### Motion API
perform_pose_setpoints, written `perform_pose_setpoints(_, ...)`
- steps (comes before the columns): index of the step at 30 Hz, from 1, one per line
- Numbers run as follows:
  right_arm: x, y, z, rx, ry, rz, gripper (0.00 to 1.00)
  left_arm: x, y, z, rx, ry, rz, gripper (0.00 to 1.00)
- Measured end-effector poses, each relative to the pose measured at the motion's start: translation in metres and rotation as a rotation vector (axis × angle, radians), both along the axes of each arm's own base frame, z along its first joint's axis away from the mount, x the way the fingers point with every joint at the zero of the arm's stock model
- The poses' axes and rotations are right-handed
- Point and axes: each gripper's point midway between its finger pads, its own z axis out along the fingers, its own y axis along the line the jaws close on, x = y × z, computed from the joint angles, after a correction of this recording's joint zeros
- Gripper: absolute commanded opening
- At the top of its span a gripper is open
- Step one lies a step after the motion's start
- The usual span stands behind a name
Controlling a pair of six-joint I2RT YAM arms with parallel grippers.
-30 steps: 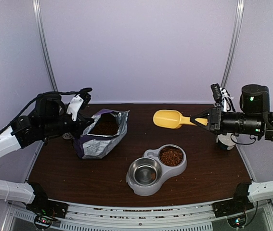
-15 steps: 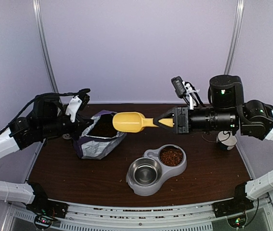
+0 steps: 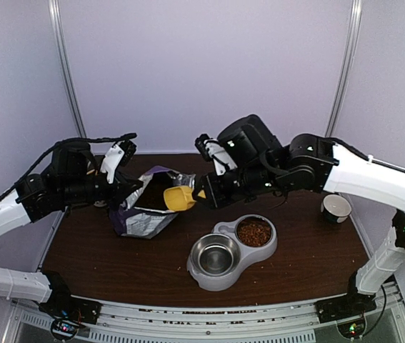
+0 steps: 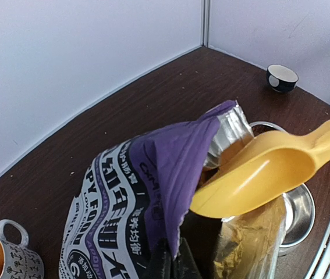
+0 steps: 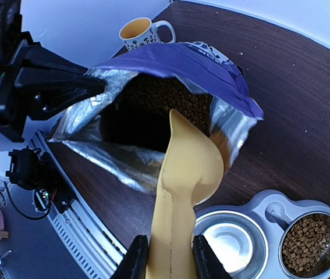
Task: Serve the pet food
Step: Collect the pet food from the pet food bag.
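My left gripper (image 4: 173,263) clenches the bag (image 4: 141,174) rim while my right gripper (image 5: 170,256) grasps the scoop (image 5: 189,165). The kibble (image 5: 165,96) lies inside, ahead of the right jaws; I should dip deep, then lift level.

Present: one bag (image 3: 143,216), one scoop (image 3: 178,199), one twin-bowl feeder (image 3: 227,230). Cups: two, a patterned mug (image 5: 143,33) and a dark cup (image 3: 336,208).
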Motion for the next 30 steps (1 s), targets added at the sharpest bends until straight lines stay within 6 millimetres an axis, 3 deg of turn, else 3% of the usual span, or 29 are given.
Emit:
perform_pose_setpoints(10, 0.048, 0.042, -0.022, -0.173, -0.056, -0.134, 0.00, -0.004, -0.013, -0.008, -0.006, 0.033, -0.056, 0.00)
perform_pose_setpoints(17, 0.064, 0.046, -0.075, -0.282, -0.025, -0.158, 0.00, -0.007, -0.027, -0.015, -0.004, 0.049, -0.101, 0.00)
perform_pose_setpoints(21, 0.081, 0.062, -0.117, -0.311, 0.001, -0.168, 0.00, -0.010, -0.031, -0.018, -0.002, 0.060, -0.119, 0.00)
perform_pose_setpoints(23, 0.084, 0.071, -0.127, -0.291, 0.017, -0.165, 0.00, -0.012, -0.033, -0.024, 0.010, 0.077, -0.127, 0.00)
perform_pose_setpoints(30, 0.085, 0.076, -0.124, -0.207, 0.070, -0.126, 0.00, -0.010, -0.036, -0.025, 0.007, 0.080, -0.135, 0.00)
